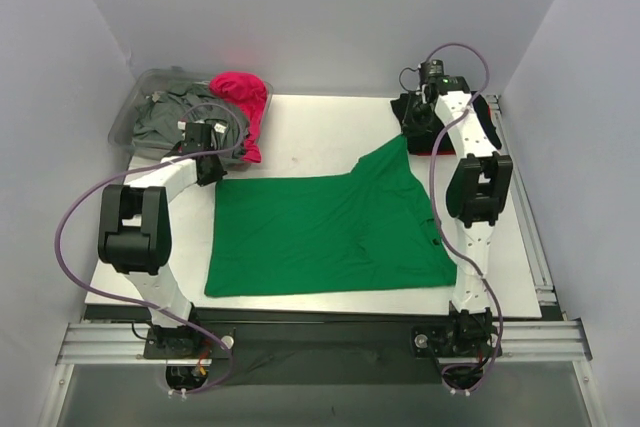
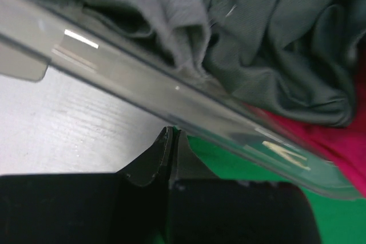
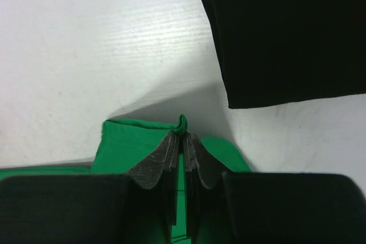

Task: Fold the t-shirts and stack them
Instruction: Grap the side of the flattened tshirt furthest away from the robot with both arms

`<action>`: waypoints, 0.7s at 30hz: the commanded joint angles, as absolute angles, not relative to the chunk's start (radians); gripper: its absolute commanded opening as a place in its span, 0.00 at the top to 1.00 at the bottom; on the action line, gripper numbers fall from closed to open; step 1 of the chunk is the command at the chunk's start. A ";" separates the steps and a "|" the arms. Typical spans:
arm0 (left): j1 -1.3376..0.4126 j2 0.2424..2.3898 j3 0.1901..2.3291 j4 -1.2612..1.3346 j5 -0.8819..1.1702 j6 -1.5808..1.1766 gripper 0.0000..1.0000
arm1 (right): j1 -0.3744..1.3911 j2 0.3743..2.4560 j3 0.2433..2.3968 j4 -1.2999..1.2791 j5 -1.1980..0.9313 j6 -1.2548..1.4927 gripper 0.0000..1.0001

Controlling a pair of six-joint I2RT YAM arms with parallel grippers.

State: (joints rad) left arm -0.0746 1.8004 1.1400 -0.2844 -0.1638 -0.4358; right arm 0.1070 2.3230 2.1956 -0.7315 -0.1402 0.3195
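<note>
The green t-shirt (image 1: 330, 232) lies spread over the middle of the white worktop (image 1: 300, 132), mostly flat. One sleeve is drawn up towards the far right corner.

My right gripper (image 3: 184, 136) is at that sleeve, pressed together on a small ridge of green cloth that pokes up between the fingertips. Just beyond it lies the black t-shirt (image 3: 286, 32), flat at the far right of the worktop, its near edge and corner close to the pinched green fold but not touching it.

My left gripper (image 2: 170, 138) sits at the far left corner of the green t-shirt, low over the worktop, with its fingers pressed together. Green cloth shows right beside the tips, but I cannot tell whether any of it is caught between them. Directly ahead of it is the wall of the clear plastic bin (image 2: 143, 78), which stands at the far left corner.

The grey t-shirt (image 1: 165, 117) is bunched up inside the bin. The magenta t-shirt (image 1: 240, 92) is heaped at the bin's right end and hangs over the rim onto the worktop, ending just above the green t-shirt's far edge.
</note>
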 commanded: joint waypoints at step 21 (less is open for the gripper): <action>-0.071 1.473 0.963 -0.339 -0.006 -0.416 1.00 | 0.110 1.758 1.568 -0.758 -0.180 0.347 1.00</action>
